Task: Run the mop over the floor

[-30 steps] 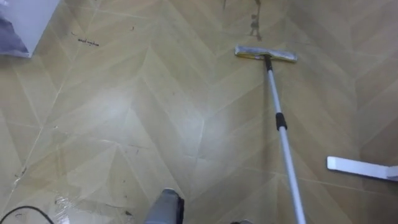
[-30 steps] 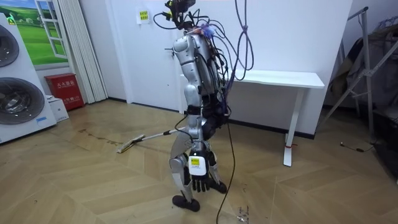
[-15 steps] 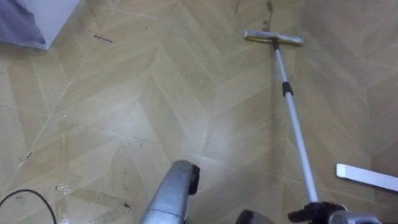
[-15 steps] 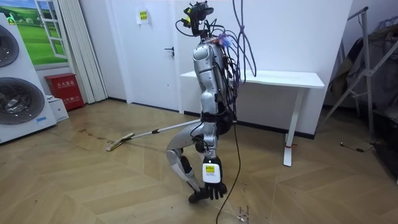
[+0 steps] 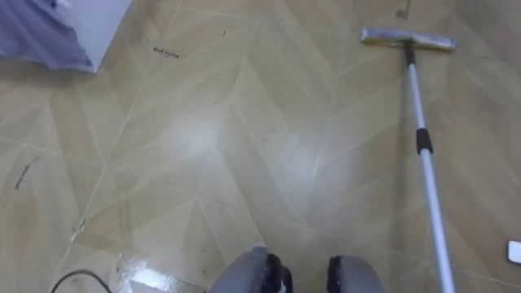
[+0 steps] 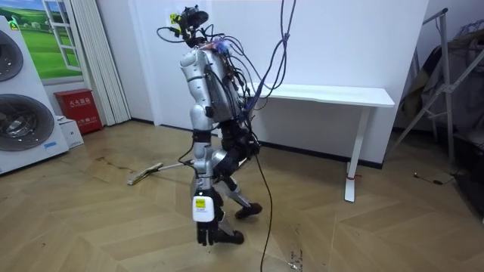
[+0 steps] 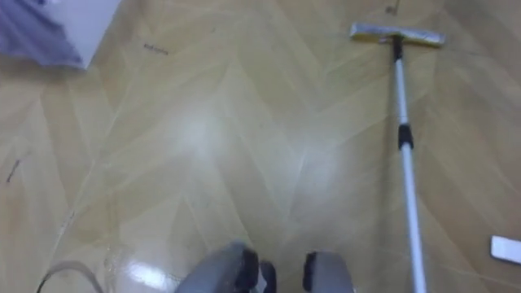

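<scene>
The flat mop (image 5: pixel 422 146) is resting head-down on the wood floor (image 5: pixel 203 146) ahead of the robot, whose left hand (image 6: pixel 209 233) is hanging loose and empty.

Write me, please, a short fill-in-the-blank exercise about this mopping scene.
1. In the eye views the mop head lies at the top ___ of the picture.
2. The desk by the wall is ___ in colour.
3. The box beside the washing machines is ___ in colour.
Missing words: right; white; red.
</scene>
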You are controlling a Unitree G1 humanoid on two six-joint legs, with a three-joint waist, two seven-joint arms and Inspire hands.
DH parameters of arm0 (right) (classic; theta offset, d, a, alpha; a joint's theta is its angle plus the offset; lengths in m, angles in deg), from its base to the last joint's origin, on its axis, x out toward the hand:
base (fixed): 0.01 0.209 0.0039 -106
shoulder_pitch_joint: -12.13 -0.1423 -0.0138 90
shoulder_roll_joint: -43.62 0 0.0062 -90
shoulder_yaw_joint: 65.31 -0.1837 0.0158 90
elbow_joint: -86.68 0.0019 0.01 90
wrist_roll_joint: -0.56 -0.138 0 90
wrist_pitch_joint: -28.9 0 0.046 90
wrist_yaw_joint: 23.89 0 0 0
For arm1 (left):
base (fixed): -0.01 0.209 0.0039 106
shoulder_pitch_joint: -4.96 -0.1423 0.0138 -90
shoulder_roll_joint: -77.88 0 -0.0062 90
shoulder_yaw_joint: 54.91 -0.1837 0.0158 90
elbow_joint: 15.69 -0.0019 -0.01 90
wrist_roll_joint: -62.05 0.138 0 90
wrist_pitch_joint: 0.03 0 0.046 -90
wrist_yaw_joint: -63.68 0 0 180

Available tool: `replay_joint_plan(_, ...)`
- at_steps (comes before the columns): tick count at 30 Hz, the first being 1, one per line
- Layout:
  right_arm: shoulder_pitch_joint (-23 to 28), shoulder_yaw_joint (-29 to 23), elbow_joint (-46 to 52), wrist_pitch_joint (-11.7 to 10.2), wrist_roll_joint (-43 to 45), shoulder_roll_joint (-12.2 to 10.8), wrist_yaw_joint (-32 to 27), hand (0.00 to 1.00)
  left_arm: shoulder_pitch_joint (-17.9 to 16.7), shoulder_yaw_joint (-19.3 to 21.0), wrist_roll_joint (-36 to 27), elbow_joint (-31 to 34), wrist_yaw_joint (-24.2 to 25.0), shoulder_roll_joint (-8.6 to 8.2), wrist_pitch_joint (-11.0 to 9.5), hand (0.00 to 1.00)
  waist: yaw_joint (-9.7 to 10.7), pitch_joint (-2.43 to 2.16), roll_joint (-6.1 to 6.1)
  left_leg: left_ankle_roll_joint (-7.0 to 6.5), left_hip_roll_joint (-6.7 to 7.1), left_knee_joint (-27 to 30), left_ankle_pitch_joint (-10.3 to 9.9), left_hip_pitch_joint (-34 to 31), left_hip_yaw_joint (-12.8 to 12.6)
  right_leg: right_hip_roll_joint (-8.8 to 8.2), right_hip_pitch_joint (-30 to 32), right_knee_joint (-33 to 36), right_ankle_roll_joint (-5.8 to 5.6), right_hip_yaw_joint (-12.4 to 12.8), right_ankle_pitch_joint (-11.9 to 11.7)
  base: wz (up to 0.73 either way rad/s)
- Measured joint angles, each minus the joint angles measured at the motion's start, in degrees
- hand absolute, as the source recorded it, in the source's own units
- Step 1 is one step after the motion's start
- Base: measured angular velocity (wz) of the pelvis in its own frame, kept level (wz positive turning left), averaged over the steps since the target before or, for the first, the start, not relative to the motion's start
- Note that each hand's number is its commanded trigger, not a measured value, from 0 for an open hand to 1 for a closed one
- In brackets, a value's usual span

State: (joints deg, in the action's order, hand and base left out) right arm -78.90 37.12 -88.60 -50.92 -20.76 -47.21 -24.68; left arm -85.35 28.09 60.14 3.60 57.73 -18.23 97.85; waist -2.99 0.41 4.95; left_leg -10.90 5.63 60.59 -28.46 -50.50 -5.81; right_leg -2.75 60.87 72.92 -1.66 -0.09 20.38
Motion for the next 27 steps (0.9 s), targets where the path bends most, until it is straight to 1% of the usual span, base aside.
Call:
replay_joint_plan(1,0.49,-0.37,0.0,0.13,0.0,-0.74,-0.01,1.0,-0.31,-0.01,-0.08,-0.01,-0.01,-0.7,0.18,0.0,-0.01,0.06,-0.1,0.3,0.01,-0.88,-0.71,1.37,0.0,0.15,0.04,-8.0,0.25,-0.25,-0.17,-0.12)
replay_joint_plan(2,0.57,-0.39,0.0,0.5,0.0,-0.87,0.0,1.0,-0.72,-0.06,-0.17,-0.01,-0.02,-1.02,0.35,0.0,-0.06,0.04,-0.15,0.52,0.02,-1.03,-1.18,2.2,0.04,0.17,-0.14,-11.08,0.74,-0.54,-0.49,-0.15)
replay_joint_plan(3,0.45,-0.37,0.01,1.49,0.1,-0.95,0.0,1.0,-1.79,-0.02,-0.25,0.09,-0.02,-1.46,0.81,0.0,-0.22,0.14,-0.57,0.97,0.02,-0.91,-2.68,3.88,0.05,-0.04,-0.45,-15.03,2.03,-1.14,-1.3,-0.14)
replay_joint_plan(4,-0.14,-0.41,0.16,2.4,0.46,-0.89,-0.06,1.0,-2.93,0.07,-0.23,0.31,-0.07,-1.66,1.41,0.0,-0.57,0.28,-1.14,1.52,-0.03,-0.35,-4.36,5.64,0.24,-0.25,-1.68,-15.52,2.97,-1.95,-2.33,-0.11)
replay_joint_plan(5,-0.42,-0.55,0.29,2.87,0.56,-0.82,-0.28,1.0,-3.35,0.03,-0.3,0.35,-0.09,-1.7,1.73,0.0,-0.76,0.34,-1.26,1.96,-0.06,-0.01,-5.06,6.45,0.53,-0.42,-2.39,-15.05,3.47,-2.51,-2.03,0.0)
replay_joint_plan(6,-1.77,-0.74,0.27,3.8,0.75,-0.51,-0.46,1.0,-4.17,0.03,-0.35,0.91,-0.09,-1.61,2.47,0.0,-1.14,0.45,-1.71,3.3,-0.29,1.62,-5.84,7.23,1.54,-0.82,-3.68,-14.07,4.29,-3.89,-0.82,-0.09)
replay_joint_plan(7,-4.31,-0.69,-0.03,4.57,0.85,-0.04,-0.61,1.0,-4.49,-0.24,-1.21,1.3,-0.27,-1.18,2.73,0.0,-2.3,0.28,-2.05,6.39,-1.3,6.52,-4.3,5.89,1.54,0.06,-4.36,-12.8,4.96,-3.97,0.9,-0.12)
replay_joint_plan(8,-5.93,-0.52,-0.24,5.03,0.85,0.28,-0.67,1.0,-4.5,-0.61,-1.96,1.48,-0.61,-0.94,2.82,0.0,-2.81,0.5,-2.71,8.87,-1.83,10.5,-1.84,4.47,1.56,0.51,-4.56,-11.99,5.19,-3.72,1.62,-0.33)
replay_joint_plan(9,-9.29,-0.14,-0.3,5.72,0.91,1.07,-0.95,1.0,-4.65,-1.67,-3.21,1.99,-1.53,-0.61,2.85,0.0,-4.69,1.03,-4.42,10.94,-2.79,17.87,4.92,1.33,1.1,1.62,-5.1,-10.5,5.54,-2.45,2.33,-0.44)
replay_joint_plan(10,-13.55,0.3,-0.13,6.09,0.99,1.97,-1.02,1.0,-5.01,-3.37,-5.23,2.07,-2.25,-0.35,2.87,0.0,-6.15,1.34,-6.03,11.78,-2.98,23.84,13.19,-2.12,1.31,2.55,-5.51,-9.12,6.07,-1.58,3.47,-0.5)
replay_joint_plan(11,-15.53,0.54,0.4,6.1,0.95,2.43,-0.99,1.0,-5.11,-3.91,-5.85,2.1,-2.33,-0.23,2.86,0.0,-6.77,1.69,-7.1,11.68,-3.05,25.99,16.22,-3.77,1.43,3.06,-5.67,-8.66,6.25,-1.17,3.94,-0.42)
replay_joint_plan(12,-19.28,1.38,1.56,5.62,0.23,3.41,-0.62,1.0,-4.92,-4.71,-6.74,2.18,-2.34,0.04,2.8,0.0,-7.51,1.59,-7.46,11.51,-3.43,26.84,16.86,-7.14,2.2,3.75,-6.09,-8.04,6.46,-1.08,4.66,-0.29)
replay_joint_plan(13,-21.8,2.02,2.38,4.32,-0.73,4.03,-0.21,1.0,-4.67,-4.98,-6.59,2.19,-2.26,0.31,2.51,0.0,-8.54,2.0,-8.02,11.52,-4.4,24.18,15.35,-9.83,2.81,4.45,-6.88,-7.73,6.92,-1.15,5.29,-0.21)
replay_joint_plan(14,-22.93,2.0,2.92,3.59,-1.09,4.09,-0.05,1.0,-4.77,-4.84,-6.49,2.17,-2.2,0.39,2.3,0.0,-8.91,2.08,-8.24,11.44,-4.8,21.21,14.3,-10.47,3.07,4.64,-7.45,-7.8,7.26,-1.19,5.58,-0.09)
replay_joint_plan(15,-25.05,1.88,3.22,2.78,-1.73,4.14,0.76,1.0,-5.0,-4.79,-6.43,2.14,-1.88,0.39,1.98,0.0,-9.3,2.1,-8.29,11.28,-5.06,12.19,13.03,-10.15,3.7,4.95,-9.28,-8.42,6.89,-1.27,6.4,0.0)
replay_joint_plan(16,-25.65,2.02,3.69,2.27,-2.95,4.11,1.22,1.0,-5.04,-4.92,-6.39,2.12,-1.31,0.42,1.86,0.0,-9.82,2.06,-8.11,11.32,-5.04,2.02,13.08,-8.64,4.75,4.92,-11.27,-9.14,6.38,-1.35,7.55,0.0)
replay_joint_plan(17,-25.64,2.01,3.82,2.21,-3.15,4.1,1.54,1.0,-5.13,-4.85,-6.44,2.08,-1.0,0.47,1.82,0.0,-9.95,2.0,-7.98,10.87,-5.06,-1.83,13.2,-7.81,5.05,4.86,-12.14,-9.37,6.12,-1.37,8.21,0.11)
replay_joint_plan(18,-24.77,1.93,3.96,2.19,-3.78,4.13,2.23,1.0,-4.98,-4.79,-6.45,1.99,-0.41,0.76,1.78,0.0,-9.65,1.91,-7.87,8.18,-4.81,-2.48,12.67,-6.93,4.02,3.73,-13.96,-9.58,5.11,-1.61,9.8,0.29)
replay_joint_plan(19,-23.0,2.06,3.86,2.18,-5.13,4.88,2.63,1.0,-4.23,-4.72,-6.46,2.21,0.17,0.94,1.64,0.0,-9.49,1.74,-7.47,6.06,-4.76,-2.33,11.26,-6.17,2.72,2.69,-15.22,-10.04,3.78,-1.8,10.67,0.37)
replay_joint_plan(20,-21.98,2.06,3.8,2.18,-5.6,5.31,2.86,1.0,-3.75,-4.52,-6.43,2.25,0.28,0.91,1.47,0.0,-9.53,1.75,-7.19,5.23,-4.61,-2.21,10.66,-5.91,2.2,2.33,-15.7,-10.17,3.68,-1.61,10.98,0.39)
replay_joint_plan(21,-19.71,2.02,2.83,1.65,-5.74,6.02,3.15,1.0,-2.68,-4.43,-6.24,2.16,0.38,0.87,1.31,0.0,-9.31,1.61,-6.63,4.07,-3.49,-1.91,9.23,-5.43,1.89,1.45,-15.88,-8.92,3.16,-1.25,11.06,0.39)
replay_joint_plan(22,-16.69,2.07,1.75,1.32,-5.53,6.96,3.39,1.0,-1.71,-3.55,-5.84,2.04,0.38,0.63,1.26,0.0,-8.78,1.52,-5.67,2.66,-1.82,-1.56,8.14,-4.48,1.77,0.77,-15.62,-5.87,1.73,-0.24,9.87,0.4)
replay_joint_plan(23,-15.21,2.12,0.89,1.31,-5.31,7.39,3.41,1.0,-1.46,-3.03,-5.88,2.05,0.39,0.48,1.09,0.0,-8.54,1.39,-5.05,2.07,-1.18,-1.26,7.29,-3.96,1.76,0.81,-15.13,-3.93,0.56,0.57,8.65,0.38)
replay_joint_plan(24,-11.93,2.62,-0.91,1.42,-4.99,7.87,2.73,1.0,-1.46,-2.27,-5.83,2.28,0.37,0.21,0.64,0.0,-7.97,0.68,-3.42,1.07,-0.13,-0.59,5.66,-2.99,1.92,1.03,-13.99,-0.11,-0.47,1.92,5.68,0.24)
replay_joint_plan(25,-8.41,2.71,-1.12,1.75,-4.29,7.57,1.32,1.0,-1.54,-2.26,-5.85,2.49,0.34,0.12,0.46,0.0,-7.39,-0.08,-1.87,0.21,0.58,-0.52,4.4,-2.18,2.29,1.16,-12.83,2.48,-1.08,2.52,2.69,0.18)
replay_joint_plan(26,-6.98,2.79,-1.1,1.77,-4.16,7.52,0.72,1.0,-1.55,-2.19,-5.82,2.67,0.21,0.12,0.48,0.0,-6.91,-0.2,-1.37,0.07,1.2,-0.74,3.99,-1.83,2.6,1.21,-12.06,3.44,-1.31,2.85,1.92,0.08)
replay_joint_plan(27,-4.47,2.73,-1.05,1.75,-4.27,6.32,-0.45,1.0,-1.57,-2.13,-4.98,3.6,-0.12,0.12,0.56,0.0,-6.08,-0.19,-0.37,-0.58,1.43,-1.15,3.34,-1.18,2.75,1.8,-10.12,4.24,-1.21,3.11,2.02,0.0)
